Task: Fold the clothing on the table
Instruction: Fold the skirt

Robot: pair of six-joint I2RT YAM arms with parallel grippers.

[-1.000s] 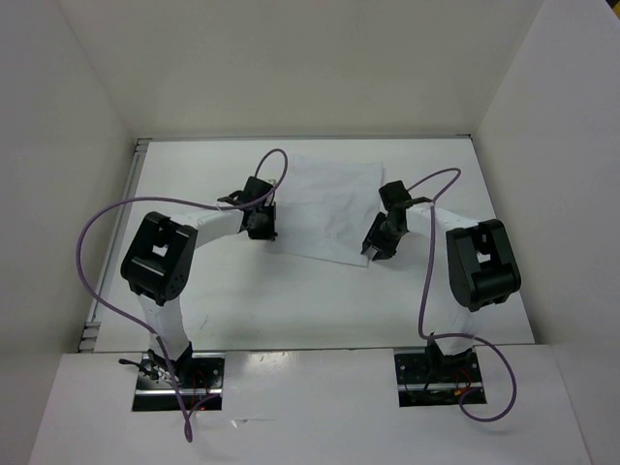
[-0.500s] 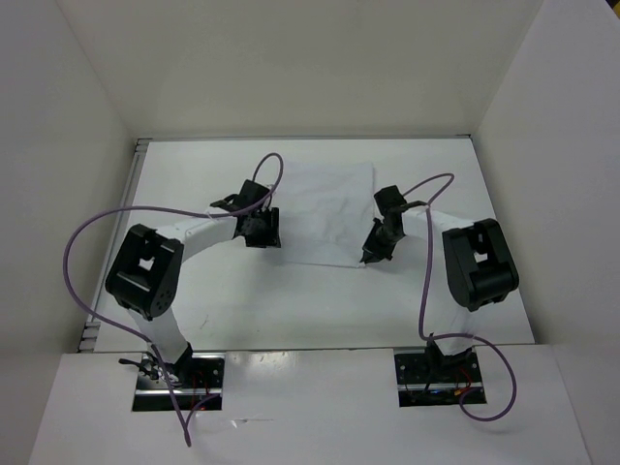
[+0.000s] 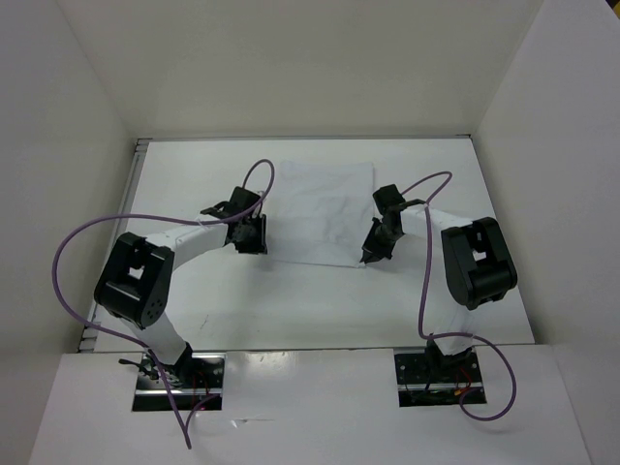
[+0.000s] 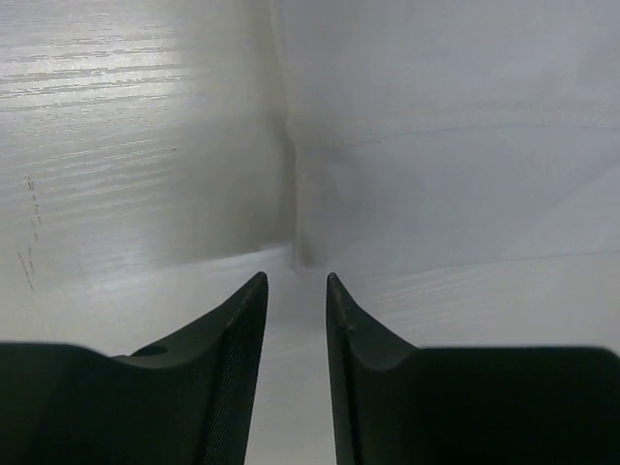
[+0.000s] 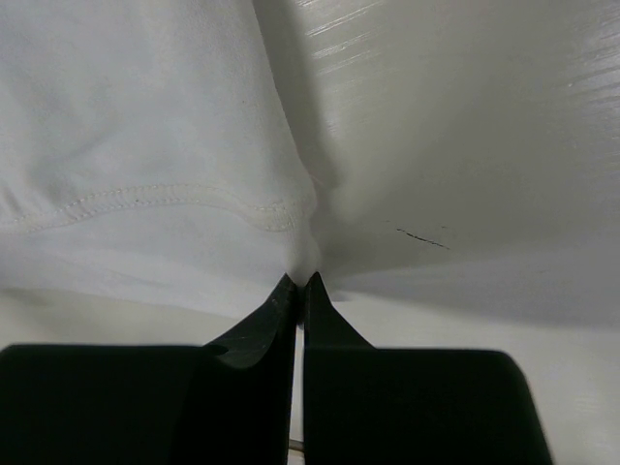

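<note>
Plainly, the clothing (image 3: 325, 208) lies flat toward the far middle of the surface (image 3: 291, 300), between the two arms. It is a thin, roughly rectangular piece of soft white fabric with faint creases. We see it matte and slightly wrinkled against the smoother, finely streaked tabletop, white on white.

The left claw (image 3: 247, 235) sits at the garment's near left corner. From the left wrist, its two black tapered fingers (image 4: 242, 329) stand spread with a narrow gap and nothing between them, their inner faces finely ribbed. The cloth's corner lies just ahead of the tips.

The right claw (image 3: 373, 254) is at the near right corner. From the right wrist we see its dark, wedge-shaped fingers (image 5: 276, 310) pressed together, pinching the very corner of the cloth. There a stitched hem curves down into the tips and the fabric gathers in a small pucker. A short dark scratch (image 5: 423, 237) marks the surface just beside that corner. A purple cable (image 3: 426, 291) hangs along the right arm.
</note>
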